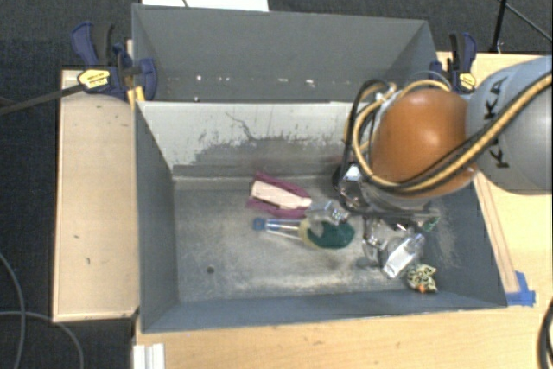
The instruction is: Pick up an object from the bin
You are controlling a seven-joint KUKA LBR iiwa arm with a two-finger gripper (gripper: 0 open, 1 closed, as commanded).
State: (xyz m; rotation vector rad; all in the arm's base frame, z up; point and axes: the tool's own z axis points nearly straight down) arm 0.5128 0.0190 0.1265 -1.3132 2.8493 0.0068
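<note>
My pincer hangs low over the right part of the floor of the grey metal bin. It sits under my wrist's smooth orange dome, which is ringed by looped black and yellow cables. I cannot tell whether the pincer is spread or pressed together, because the dome and wrist cover most of it.

The bin has sloping walls and a dull, scuffed floor with a few loose things on it. Nearest my pincer, just to its right and toward the near wall, lies a small shiny silver oblong piece. Its long axis runs slantwise, from near-left to far-right. I cannot tell whether it touches me.

Just to my left sits a dark green rounded glossy lump. Touching its left side is a clear tube with a blue cap, lying almost left to right with the cap end pointing left. Behind the tube rests a flat pink and mauve piece, also lengthwise across the floor. Near the front right corner, just beside the silver piece, is a small mottled green and orange bit.
</note>
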